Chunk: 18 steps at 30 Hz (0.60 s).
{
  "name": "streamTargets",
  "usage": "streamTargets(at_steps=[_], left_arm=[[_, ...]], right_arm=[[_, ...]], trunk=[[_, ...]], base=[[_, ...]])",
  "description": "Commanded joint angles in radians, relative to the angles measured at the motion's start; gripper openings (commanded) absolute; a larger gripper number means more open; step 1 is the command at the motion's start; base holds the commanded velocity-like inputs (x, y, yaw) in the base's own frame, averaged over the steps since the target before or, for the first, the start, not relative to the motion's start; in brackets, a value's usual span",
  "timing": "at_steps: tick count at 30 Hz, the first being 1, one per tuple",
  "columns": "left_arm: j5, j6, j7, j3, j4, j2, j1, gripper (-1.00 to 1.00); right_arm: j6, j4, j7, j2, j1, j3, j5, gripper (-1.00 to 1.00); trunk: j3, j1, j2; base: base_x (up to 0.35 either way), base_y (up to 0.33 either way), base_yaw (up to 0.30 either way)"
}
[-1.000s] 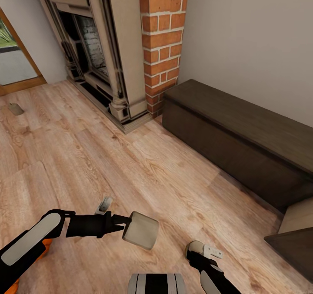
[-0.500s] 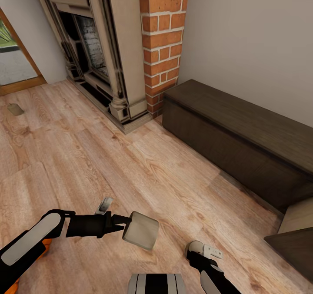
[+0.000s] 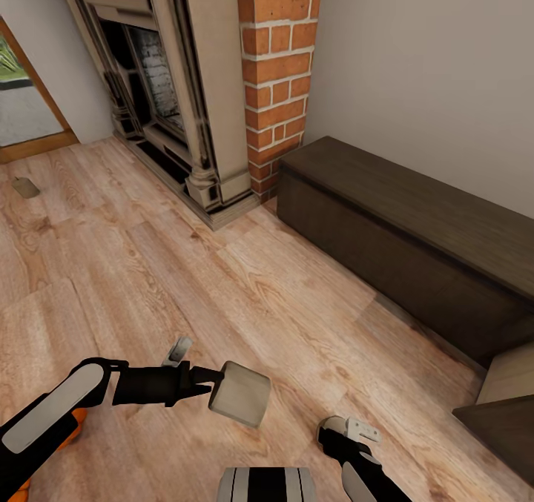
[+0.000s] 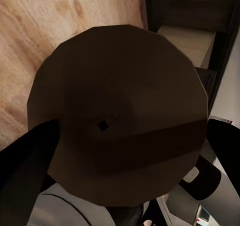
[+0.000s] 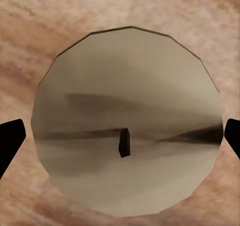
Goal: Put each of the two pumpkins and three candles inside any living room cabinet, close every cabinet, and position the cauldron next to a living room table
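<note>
The left gripper point(image 3: 211, 387) is pinching a cream cylindrical candle point(image 3: 239, 393) above the wood-plank floor point(image 3: 245, 294); in the left wrist view the candle's round end point(image 4: 120, 121) with a small dark wick is facing the camera. The right gripper point(image 3: 334, 429) is clamping a second candle point(image 3: 331, 420) low in the head view; its pale round end point(image 5: 127, 121) is sitting between the two dark fingertips point(image 5: 10, 141). The long dark-brown cabinet point(image 3: 415, 242) is standing against the wall beside the brick fireplace point(image 3: 215, 79), open at its near right end. An orange pumpkin point(image 3: 70, 422) is partly showing under the left arm. A small pale object point(image 3: 26, 187), too small to identify, is lying on the floor near the doorway.
</note>
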Motion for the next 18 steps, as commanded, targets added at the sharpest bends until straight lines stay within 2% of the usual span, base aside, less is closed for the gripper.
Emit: streamTargets(at_steps=[1, 13, 14, 18], left_arm=[[0.009, 0.001, 0.006, -0.001, 0.000, 0.001, -0.001, -1.00], [0.010, 0.001, 0.006, -0.001, 0.001, 0.001, -0.001, -1.00], [0.010, 0.001, 0.006, -0.001, 0.001, 0.001, -0.001, -1.00], [0.011, 0.001, 0.006, -0.001, 0.001, 0.001, -0.001, -1.00]], right_arm=[[0.004, -0.002, -0.008, -0.001, 0.000, 0.005, -0.005, 1.00], [0.004, 0.029, -0.008, 0.001, 0.000, 0.005, -0.001, 1.00], [0.004, 0.030, -0.008, 0.001, 0.000, 0.005, -0.001, -1.00], [0.004, 0.030, -0.008, 0.001, 0.000, 0.005, -0.001, -1.00]], trunk=[[-0.001, 0.000, 0.000], [-0.005, 0.000, -0.001], [-0.005, 0.000, -0.001], [-0.005, 0.000, -0.001]], base=[[0.000, 0.000, 0.000], [0.000, 0.000, 0.000], [0.000, 0.000, 0.000], [0.000, 0.000, 0.000]])
